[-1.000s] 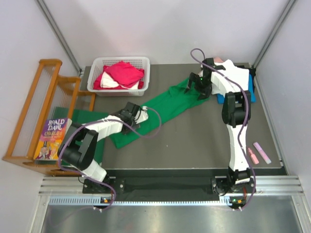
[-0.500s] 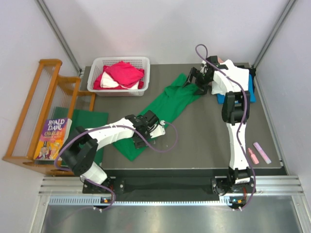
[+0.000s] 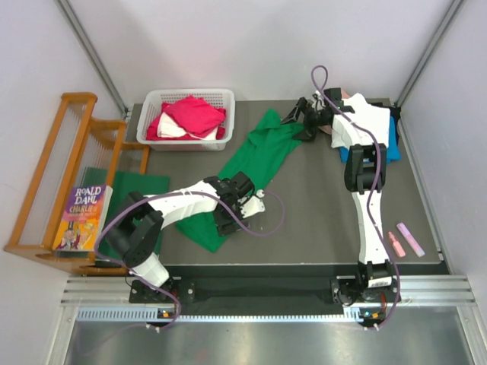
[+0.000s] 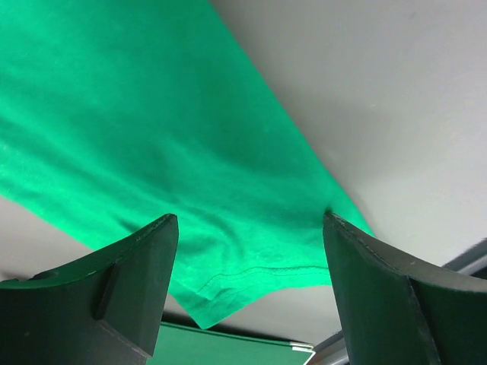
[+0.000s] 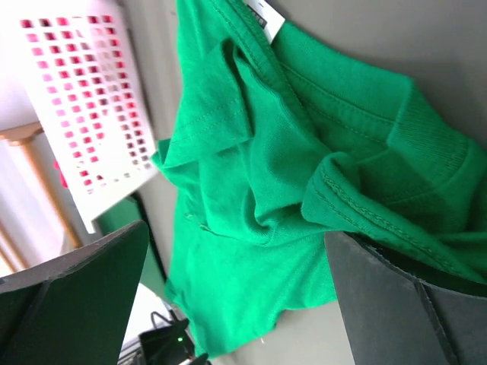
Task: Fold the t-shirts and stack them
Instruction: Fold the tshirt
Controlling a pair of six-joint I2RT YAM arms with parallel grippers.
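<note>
The bright green t-shirt point(image 3: 255, 160) lies stretched diagonally across the dark table, its neck end bunched at the back. My left gripper point(image 3: 227, 217) is open over the shirt's near hem point(image 4: 251, 258), jaws wide apart either side of it. My right gripper point(image 3: 298, 120) is open at the bunched neck end point(image 5: 251, 228), where cloth drapes on one finger point(image 5: 411, 304) and the white neck label point(image 5: 266, 15) shows. A red tee point(image 3: 194, 114) and a white one point(image 3: 171, 131) lie in the basket. A blue tee point(image 3: 393, 148) and a pink one point(image 3: 346, 94) sit behind the right arm.
The white basket point(image 3: 190, 92) stands at the back left and also shows in the right wrist view point(image 5: 84, 114). A darker green mat point(image 3: 125, 190), a wooden rack point(image 3: 46, 175) and a book point(image 3: 82, 213) are at the left. Pink markers point(image 3: 403, 239) lie at the near right.
My left gripper has moved right and nearer along the shirt to its near hem. My right gripper has moved back and left. The shirt now lies more steeply, its neck end shifted back-left.
</note>
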